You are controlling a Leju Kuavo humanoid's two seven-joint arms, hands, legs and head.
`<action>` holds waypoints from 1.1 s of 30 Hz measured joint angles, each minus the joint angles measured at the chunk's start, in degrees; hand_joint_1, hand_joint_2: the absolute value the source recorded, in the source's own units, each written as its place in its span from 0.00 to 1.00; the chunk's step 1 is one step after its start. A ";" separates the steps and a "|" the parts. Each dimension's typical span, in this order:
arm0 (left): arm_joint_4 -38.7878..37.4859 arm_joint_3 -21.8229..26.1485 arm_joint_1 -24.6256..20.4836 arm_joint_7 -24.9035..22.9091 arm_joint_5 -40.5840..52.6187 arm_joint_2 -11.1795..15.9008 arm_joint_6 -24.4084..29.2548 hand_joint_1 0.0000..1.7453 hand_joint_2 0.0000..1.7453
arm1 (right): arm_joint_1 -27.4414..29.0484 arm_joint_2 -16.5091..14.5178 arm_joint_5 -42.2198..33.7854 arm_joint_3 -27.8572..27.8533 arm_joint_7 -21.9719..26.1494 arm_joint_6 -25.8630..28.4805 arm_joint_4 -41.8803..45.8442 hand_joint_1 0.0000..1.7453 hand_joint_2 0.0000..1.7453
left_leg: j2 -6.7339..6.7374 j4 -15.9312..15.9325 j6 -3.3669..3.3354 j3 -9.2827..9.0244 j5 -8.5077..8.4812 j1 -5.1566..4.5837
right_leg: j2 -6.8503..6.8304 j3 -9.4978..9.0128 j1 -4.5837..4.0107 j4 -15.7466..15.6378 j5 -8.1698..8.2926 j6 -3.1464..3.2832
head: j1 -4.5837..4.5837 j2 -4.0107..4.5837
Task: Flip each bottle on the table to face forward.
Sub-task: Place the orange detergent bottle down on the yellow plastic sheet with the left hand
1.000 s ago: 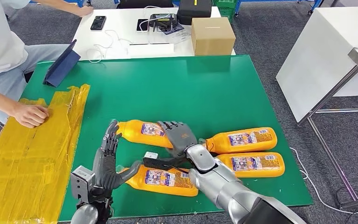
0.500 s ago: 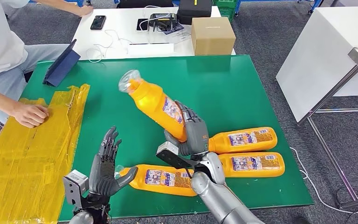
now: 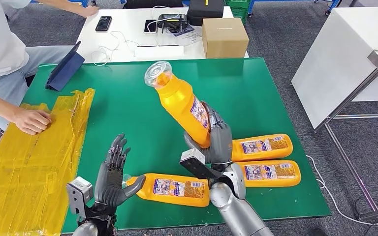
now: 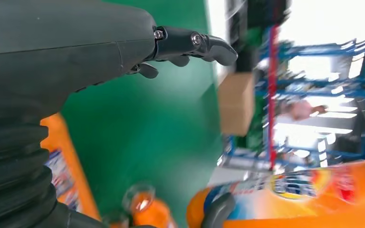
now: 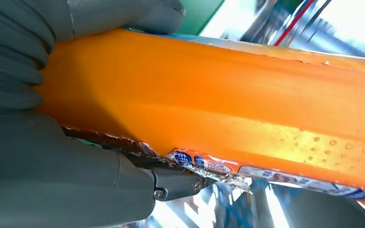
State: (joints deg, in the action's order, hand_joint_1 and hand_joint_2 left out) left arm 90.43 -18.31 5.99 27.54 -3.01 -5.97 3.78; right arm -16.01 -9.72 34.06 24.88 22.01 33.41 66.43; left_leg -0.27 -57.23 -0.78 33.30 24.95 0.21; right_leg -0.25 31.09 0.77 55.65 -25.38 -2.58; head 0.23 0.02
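My right hand (image 3: 216, 140) grips an orange bottle (image 3: 182, 101) near its lower end and holds it tilted above the green table (image 3: 128, 108), clear cap up and away from me. In the right wrist view the same bottle (image 5: 228, 109) lies across my palm. Three more orange bottles lie flat: one (image 3: 174, 189) near the front edge beside my left hand (image 3: 112, 176), and two (image 3: 262, 146) (image 3: 271, 173) stacked side by side at the right. The left hand is open, fingers spread and raised, touching nothing; its fingers (image 4: 190, 45) also appear in the left wrist view.
A yellow taped sheet (image 3: 29, 157) covers the table's left side, with a person's hand (image 3: 32, 121) resting on it. A dark tablet case (image 3: 65, 69) sits at the far left corner. A cardboard box (image 3: 224, 37) and electronics stand on the white table behind.
My right hand took the bottle lying at centre and lifted it off the table, then swung it rightward and more upright. The left hand lowered slightly.
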 joint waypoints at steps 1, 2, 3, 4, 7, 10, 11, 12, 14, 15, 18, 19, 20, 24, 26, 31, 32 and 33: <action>-0.01 -0.01 -0.13 -0.96 -0.67 0.09 -0.95 0.00 1.00 | 0.65 0.14 -3.01 0.00 1.18 -3.16 0.83 1.00 1.00 | -0.01 0.00 0.00 0.01 0.00 0.00 | 0.00 0.01 0.00 0.00 0.00 0.00 | 0.01 0.00; -0.01 -0.02 -0.31 -1.87 -1.36 0.23 -1.99 0.00 1.00 | 1.53 0.34 -6.41 0.02 2.52 -6.94 1.94 1.00 1.00 | -0.02 0.00 0.00 0.03 0.00 0.00 | -0.01 0.02 0.00 0.00 0.00 0.00 | 0.00 0.00; -0.01 -0.03 -0.58 -2.35 -1.79 0.40 -2.77 0.00 1.00 | 2.61 0.55 -9.06 0.07 3.61 -10.22 3.13 1.00 1.00 | -0.03 0.00 0.00 0.04 0.00 0.00 | -0.01 0.02 0.00 0.00 0.00 0.00 | 0.00 0.00; -0.01 -0.05 -0.94 -2.76 -2.18 0.57 -3.44 0.00 1.00 | 3.73 0.75 -11.18 0.16 4.57 -13.00 4.32 1.00 1.00 | -0.03 0.00 0.00 0.05 0.00 0.00 | -0.01 0.03 0.00 0.00 0.00 0.00 | 0.00 0.00; -0.01 -0.44 -2.45 -4.06 -2.53 0.97 -4.47 0.00 1.00 | 6.65 1.20 -14.68 0.94 6.31 -18.29 7.13 1.00 1.00 | -0.01 0.00 0.00 0.07 0.01 0.00 | -0.01 0.04 0.00 0.00 0.00 0.00 | 0.01 0.00; 0.05 -1.54 -4.12 -4.93 -2.77 1.25 -4.88 0.00 1.00 | 8.22 1.50 -15.51 2.42 6.61 -20.72 8.35 1.00 1.00 | -0.01 0.01 0.01 0.07 0.01 0.00 | 0.00 0.04 0.00 0.00 0.00 0.00 | 0.01 0.00; 0.10 -2.00 -4.63 -5.00 -2.87 1.33 -4.85 0.00 1.00 | 8.46 1.56 -15.55 2.96 6.57 -21.27 8.44 1.00 1.00 | 0.00 0.01 0.01 0.07 0.01 0.00 | 0.00 0.04 0.00 0.00 0.00 0.00 | 0.01 0.00; 0.20 -2.44 -5.08 -5.03 -2.96 1.39 -4.68 0.00 1.00 | 8.59 1.60 -15.55 3.48 6.50 -21.75 8.41 1.00 1.00 | 0.00 0.01 0.00 0.06 0.00 0.00 | 0.00 0.03 0.00 0.00 0.00 0.00 | 0.01 0.00; 0.59 -3.39 -5.86 -5.15 -3.24 1.50 -4.14 0.00 1.00 | 8.67 1.64 -15.39 4.67 6.38 -22.40 8.06 1.00 1.00 | 0.00 0.01 0.00 0.06 0.00 0.00 | 0.00 0.03 0.00 0.00 0.00 0.00 | 0.01 0.00; 0.83 -3.81 -6.16 -5.25 -3.46 1.56 -3.92 0.00 1.00 | 8.67 1.64 -15.29 5.26 6.36 -22.65 7.74 1.00 1.00 | -0.01 0.01 0.00 0.06 0.00 0.00 | 0.00 0.02 0.00 0.00 0.00 0.00 | 0.01 0.00; 1.43 -4.77 -6.86 -5.57 -4.15 1.78 -3.74 0.00 1.00 | 8.64 1.61 -14.96 6.95 6.33 -23.40 6.34 1.00 1.00 | -0.01 0.01 0.00 0.07 0.00 0.00 | 0.00 0.02 0.00 0.00 0.00 0.00 | 0.01 0.00; 1.55 -5.01 -7.01 -5.65 -4.31 1.85 -3.72 0.00 1.00 | 8.64 1.57 -14.85 7.46 6.33 -23.59 5.84 1.00 1.00 | -0.01 0.01 0.00 0.07 0.00 0.00 | 0.00 0.02 0.00 0.00 0.00 0.00 | 0.01 0.00; 1.64 -5.22 -7.12 -5.69 -4.44 1.93 -3.70 0.00 1.00 | 8.64 1.51 -14.75 7.96 6.31 -23.79 5.36 1.00 1.00 | -0.01 0.01 0.00 0.07 0.00 0.00 | 0.00 0.02 0.00 0.00 0.00 0.00 | 0.01 0.00; 1.86 -5.78 -7.28 -5.74 -4.74 2.25 -3.63 0.00 1.00 | 8.45 1.24 -13.49 9.84 6.08 -24.19 3.60 1.00 1.00 | 0.00 0.01 0.00 0.09 0.01 0.00 | 0.00 0.04 0.00 0.00 0.00 0.00 | 0.01 0.00; 1.87 -5.85 -7.28 -5.73 -4.78 2.34 -3.56 0.00 1.00 | 8.20 1.09 -12.80 10.60 5.92 -24.17 2.92 1.00 1.00 | 0.00 0.01 0.01 0.08 0.01 0.00 | 0.00 0.05 0.00 0.00 0.00 0.00 | 0.00 0.00; 2.28 -6.59 -7.27 -4.87 -3.84 2.58 -3.55 0.00 1.00 | 7.60 0.97 -12.49 11.60 5.55 -23.79 1.73 1.00 1.00 | 0.00 0.01 0.00 0.08 0.00 0.00 | 0.00 0.04 0.00 0.00 0.00 0.00 | 0.01 0.00; 2.49 -6.84 -7.25 -4.61 -3.49 2.67 -3.62 0.00 1.00 | 7.51 0.97 -12.69 11.63 5.50 -23.63 1.55 1.00 1.00 | 0.00 0.01 0.00 0.08 0.00 0.00 | 0.00 0.04 0.00 0.00 0.00 0.00 | 0.01 0.00; 2.73 -7.08 -7.23 -4.38 -3.12 2.79 -3.71 0.00 1.00 | 7.41 0.97 -13.02 11.60 5.48 -23.43 1.36 1.00 1.00 | -0.01 0.01 0.00 0.08 0.00 0.00 | 0.00 0.04 0.00 0.00 0.00 0.00 | 0.01 0.00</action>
State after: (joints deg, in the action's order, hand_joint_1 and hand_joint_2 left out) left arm 93.16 -25.39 -1.25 23.15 -6.13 -3.18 0.07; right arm -8.60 -8.75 21.05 36.48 27.50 9.98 67.79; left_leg -0.27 -57.22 -0.77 33.38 24.95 0.21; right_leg -0.25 31.13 0.77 55.65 -25.38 -2.58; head 0.24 0.02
